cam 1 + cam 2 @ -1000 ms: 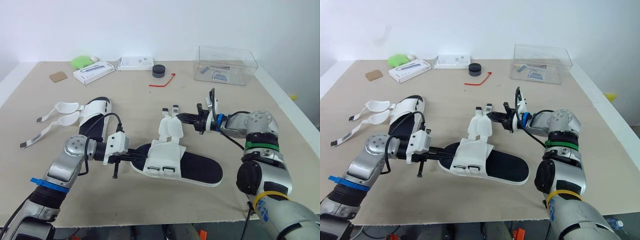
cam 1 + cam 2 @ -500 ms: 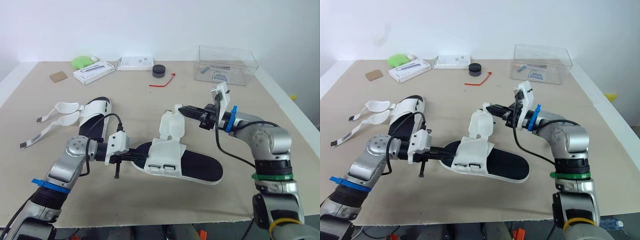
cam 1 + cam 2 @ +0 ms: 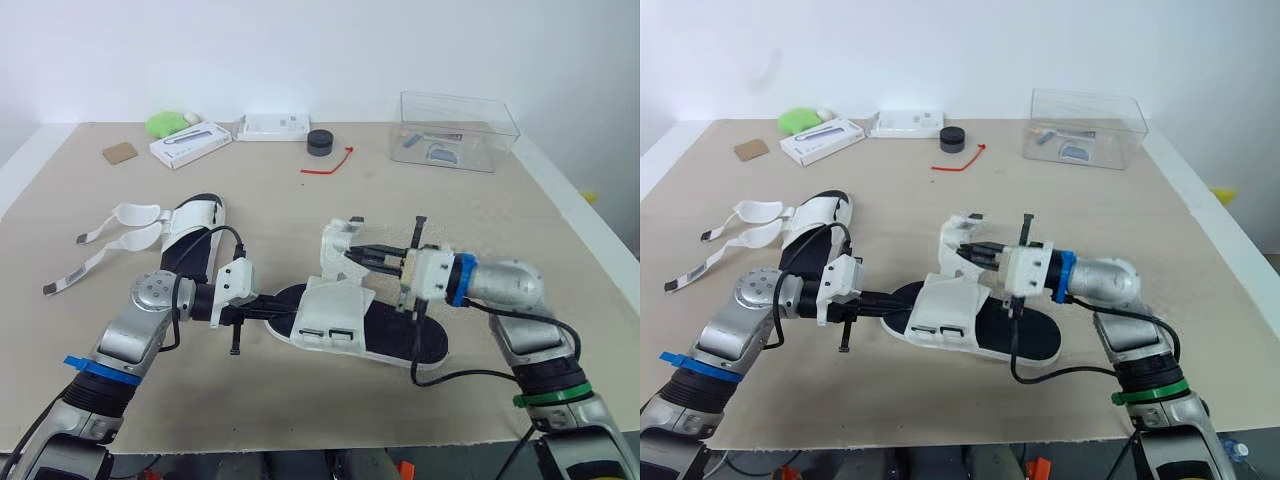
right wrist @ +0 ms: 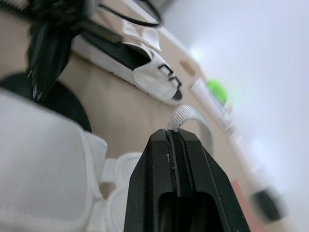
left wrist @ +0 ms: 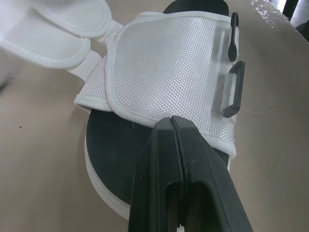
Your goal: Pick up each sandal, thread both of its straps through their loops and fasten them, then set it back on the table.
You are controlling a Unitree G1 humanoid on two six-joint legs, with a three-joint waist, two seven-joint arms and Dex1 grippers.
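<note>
Slippage worries me most. My right hand (image 3: 357,256) is clenched on the tip of one strap (image 4: 185,114), with only a short stub of webbing showing past the fingers. A pull at the wrong angle could draw the strap free before it reaches the loops (image 5: 233,90). Those loops sit on the near side of the white upper, across from where I hold the strap, so the webbing has to fold over the whole upper and may twist on the way, meeting the loop edge-on. The second strap stands just beside the held one, and I could drag it along or block its loop. The sandal (image 3: 360,325) lies mid-desk between my arms. My left hand (image 3: 272,308) is clamped shut at the sandal's left end, where the upper's hem meets the black sole, though I cannot tell how much material it has. If that pinch is shallow, tension from the strap could swing the sandal round on the desk (image 3: 300,200) or pull it out. The other sandal (image 3: 190,240) lies well apart to my left, straps splayed, out of harm's way.
</note>
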